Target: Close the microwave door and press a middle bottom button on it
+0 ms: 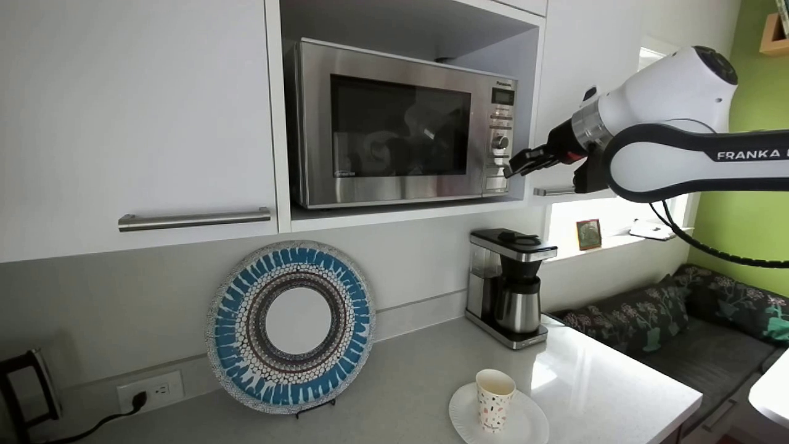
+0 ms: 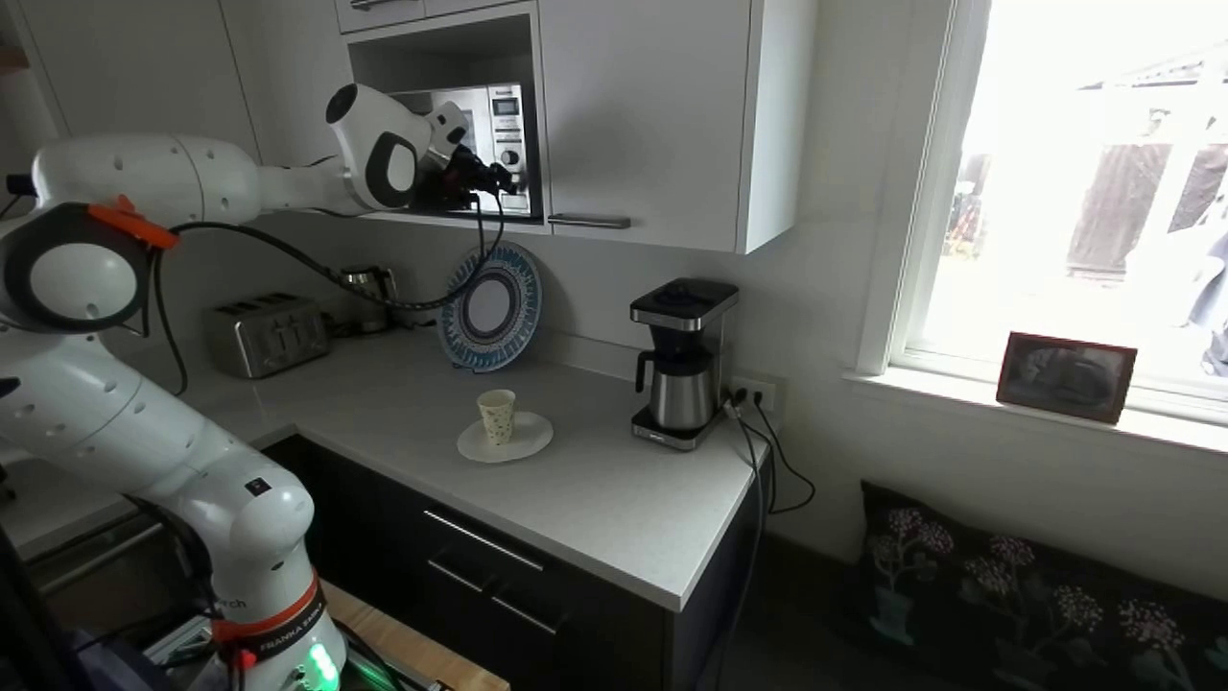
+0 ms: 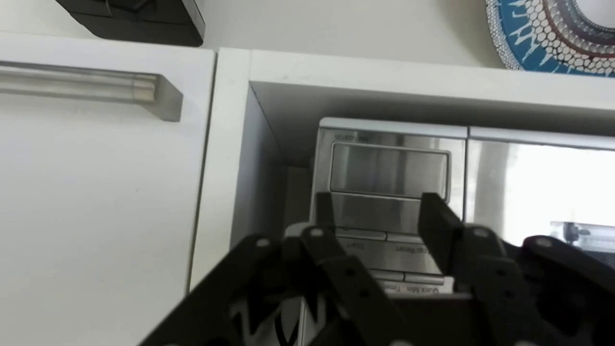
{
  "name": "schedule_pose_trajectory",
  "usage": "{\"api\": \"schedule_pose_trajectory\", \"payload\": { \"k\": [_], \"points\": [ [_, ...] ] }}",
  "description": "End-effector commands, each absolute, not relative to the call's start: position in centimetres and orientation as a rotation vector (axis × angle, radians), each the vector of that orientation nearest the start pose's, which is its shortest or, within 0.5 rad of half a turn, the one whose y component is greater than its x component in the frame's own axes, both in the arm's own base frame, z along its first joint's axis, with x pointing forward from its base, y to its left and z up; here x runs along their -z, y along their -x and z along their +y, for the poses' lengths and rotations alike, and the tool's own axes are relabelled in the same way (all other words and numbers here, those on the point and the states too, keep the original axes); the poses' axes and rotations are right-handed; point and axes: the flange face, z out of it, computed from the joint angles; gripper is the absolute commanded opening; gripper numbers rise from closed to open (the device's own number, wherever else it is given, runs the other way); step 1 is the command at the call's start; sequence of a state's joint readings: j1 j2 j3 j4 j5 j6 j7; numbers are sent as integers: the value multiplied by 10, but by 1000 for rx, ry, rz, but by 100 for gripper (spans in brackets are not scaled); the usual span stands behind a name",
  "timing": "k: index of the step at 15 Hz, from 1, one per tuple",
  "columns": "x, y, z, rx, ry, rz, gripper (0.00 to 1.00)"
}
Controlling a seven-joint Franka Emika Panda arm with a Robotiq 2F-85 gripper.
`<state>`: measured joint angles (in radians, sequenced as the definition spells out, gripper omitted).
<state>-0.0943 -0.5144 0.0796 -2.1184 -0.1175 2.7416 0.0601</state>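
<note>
The stainless-steel microwave [image 1: 502,111] sits in an open cabinet niche; it also shows partly behind the arm in an exterior view [image 2: 506,125]. Its door [image 1: 400,126] looks closed, flush with the front. The wrist view stands upside down: the control strip's large bottom button [image 3: 389,170] shows above two rows of small buttons, including Start [image 3: 360,234] and Stop/Reset. The door's edge [image 3: 543,187] is at right. My gripper [image 3: 377,199] is open and empty, its fingertips apart in front of the lower control strip [image 1: 508,171]. Whether they touch it I cannot tell.
The niche wall [image 3: 228,144] and a cupboard door handle [image 3: 96,86] lie beside the control strip. Below stand a coffee maker [image 1: 518,296], a patterned round plate [image 1: 228,345] and a paper cup [image 1: 495,407] on a white plate [image 1: 533,425].
</note>
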Motion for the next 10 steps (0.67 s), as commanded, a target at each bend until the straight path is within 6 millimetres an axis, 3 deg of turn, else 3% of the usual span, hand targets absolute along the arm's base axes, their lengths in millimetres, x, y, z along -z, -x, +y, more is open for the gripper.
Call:
{"api": "schedule_pose_trajectory", "payload": {
  "k": [1, 4, 10],
  "points": [
    [-760, -436, 10, 1830, 2678, 7, 19],
    [-760, -437, 7, 1852, 2657, 44, 0],
    [-758, -439, 4, 1836, 2642, 114, 0]
  ]
}}
